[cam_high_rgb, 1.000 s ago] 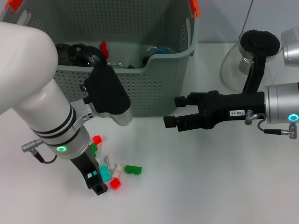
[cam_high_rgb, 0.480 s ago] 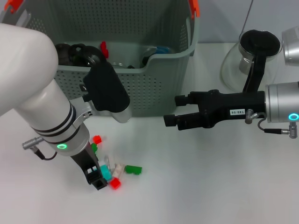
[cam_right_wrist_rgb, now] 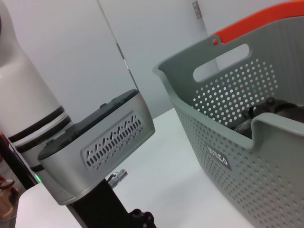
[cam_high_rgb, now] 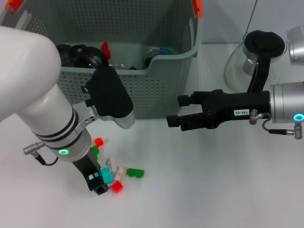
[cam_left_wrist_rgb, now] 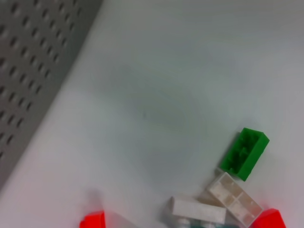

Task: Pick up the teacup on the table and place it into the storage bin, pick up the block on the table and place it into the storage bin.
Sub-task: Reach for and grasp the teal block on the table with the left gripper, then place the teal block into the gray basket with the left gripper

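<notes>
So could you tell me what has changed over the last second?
Very little. The left tool has shifted only slightly among the blocks, its tip beside the teal block; nothing was picked up or released. The right tool hangs where it was in front of the storage bin, and the blocks and glass carafe have not moved.

White arms, black bands, green rings, black hands

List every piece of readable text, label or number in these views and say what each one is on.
"140-06" or close to it, seen upside down: small white sticker on the right arm's gripper body, digits not certain.
Pale embossed brand mark on the storage bin front: blurred, not readable.
The blocks and the glass carafe carry no visible text.
</notes>
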Motion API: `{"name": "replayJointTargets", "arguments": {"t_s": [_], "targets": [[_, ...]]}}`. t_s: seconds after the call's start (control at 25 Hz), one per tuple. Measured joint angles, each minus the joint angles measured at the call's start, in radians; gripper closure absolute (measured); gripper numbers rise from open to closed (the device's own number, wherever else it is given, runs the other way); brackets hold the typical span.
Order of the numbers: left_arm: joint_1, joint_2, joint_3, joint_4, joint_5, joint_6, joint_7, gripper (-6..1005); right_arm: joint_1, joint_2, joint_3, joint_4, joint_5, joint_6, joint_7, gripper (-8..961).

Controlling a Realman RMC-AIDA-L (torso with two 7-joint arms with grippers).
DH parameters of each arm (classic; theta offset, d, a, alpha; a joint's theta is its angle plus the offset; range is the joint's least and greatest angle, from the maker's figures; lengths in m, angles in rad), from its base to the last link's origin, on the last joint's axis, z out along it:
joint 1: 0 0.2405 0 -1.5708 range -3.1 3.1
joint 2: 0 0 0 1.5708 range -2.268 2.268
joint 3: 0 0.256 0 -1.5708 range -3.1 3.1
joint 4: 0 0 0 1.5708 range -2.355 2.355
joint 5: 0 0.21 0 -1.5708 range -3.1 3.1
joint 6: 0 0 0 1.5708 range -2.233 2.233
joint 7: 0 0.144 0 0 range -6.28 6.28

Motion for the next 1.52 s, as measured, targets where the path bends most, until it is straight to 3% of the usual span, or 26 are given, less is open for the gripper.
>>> {"name": "replayJointTargets", "arguments": {"t_s": [0.76,0.96,1.12,1.24,1.32,1.4,1.52], "targets": [[-0.001,0.002,0.0,0.006,0.001,0.005,-0.013,575,0.001,0.0,0.0,0.0,0.0,-0.002,0.0,14],[0.039,0.002,-0.032,0.116,0.019,0.07,-0.021,601,0.0,-0.003,0.0,-0.001,0.0,-0.007,-0.001,14],[0.106,0.002,-0.129,0.307,-0.016,0.177,-0.01,600,0.001,-0.007,0.0,-0.002,0.0,-0.009,-0.001,13],[0.123,0.003,-0.271,0.43,-0.131,0.26,0.017,601,0.001,-0.008,0.0,-0.008,0.0,-0.013,-0.001,13],[0.105,0.006,-0.389,0.485,-0.218,0.3,0.04,602,0.002,-0.007,0.0,-0.013,-0.001,-0.016,-0.001,13],[0.043,0.01,-0.577,0.54,-0.343,0.33,0.082,599,0.002,-0.007,-0.003,-0.014,-0.003,-0.017,-0.001,12],[-0.038,0.026,-0.725,0.541,-0.407,0.311,0.119,594,0.002,-0.008,-0.005,-0.015,-0.005,-0.028,0.005,12]]}}
